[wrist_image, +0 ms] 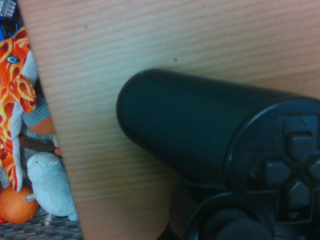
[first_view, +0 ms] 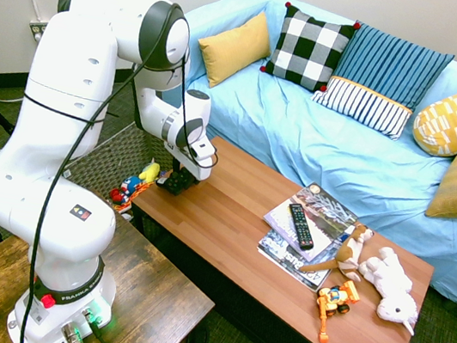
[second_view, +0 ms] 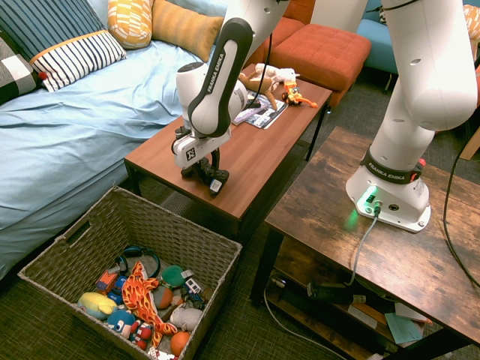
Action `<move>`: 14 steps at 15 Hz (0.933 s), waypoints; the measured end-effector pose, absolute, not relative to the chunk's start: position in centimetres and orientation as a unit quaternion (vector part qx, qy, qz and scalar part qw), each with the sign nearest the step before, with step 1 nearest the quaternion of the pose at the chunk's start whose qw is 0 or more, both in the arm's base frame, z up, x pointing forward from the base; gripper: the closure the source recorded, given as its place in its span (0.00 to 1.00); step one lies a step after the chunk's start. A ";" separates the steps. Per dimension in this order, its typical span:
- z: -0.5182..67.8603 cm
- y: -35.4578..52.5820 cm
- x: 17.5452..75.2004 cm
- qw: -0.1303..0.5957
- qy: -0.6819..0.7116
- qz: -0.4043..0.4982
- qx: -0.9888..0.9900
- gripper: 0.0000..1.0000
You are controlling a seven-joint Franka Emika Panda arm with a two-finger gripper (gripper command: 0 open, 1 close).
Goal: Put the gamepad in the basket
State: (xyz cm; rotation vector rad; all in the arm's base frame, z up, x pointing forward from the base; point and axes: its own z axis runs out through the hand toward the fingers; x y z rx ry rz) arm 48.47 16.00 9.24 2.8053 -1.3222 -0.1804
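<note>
The black gamepad lies at the end of the wooden coffee table, close to the edge above the basket. My gripper points down over it and is shut on the gamepad; its fingers reach down to the gamepad's body. The wrist view shows one rounded handle and the d-pad of the gamepad from very close, with the table top under it. The grey-brown woven basket stands on the floor just beyond that table end, with several toys in it. It also shows behind the arm as the basket.
A long black remote lies on magazines mid-table. A plush animal and an orange toy digger sit at the far end. The blue sofa with pillows runs along the table's far side.
</note>
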 end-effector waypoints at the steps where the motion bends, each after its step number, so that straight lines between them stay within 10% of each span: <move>1: 10.3 16.8 48.7 0.014 -0.418 -0.049 0.907 1.00; 8: 15.3 30.8 48.3 0.030 -0.356 -0.001 0.934 1.00; 14: 6.7 42.1 48.9 0.039 -0.326 -0.008 0.944 1.00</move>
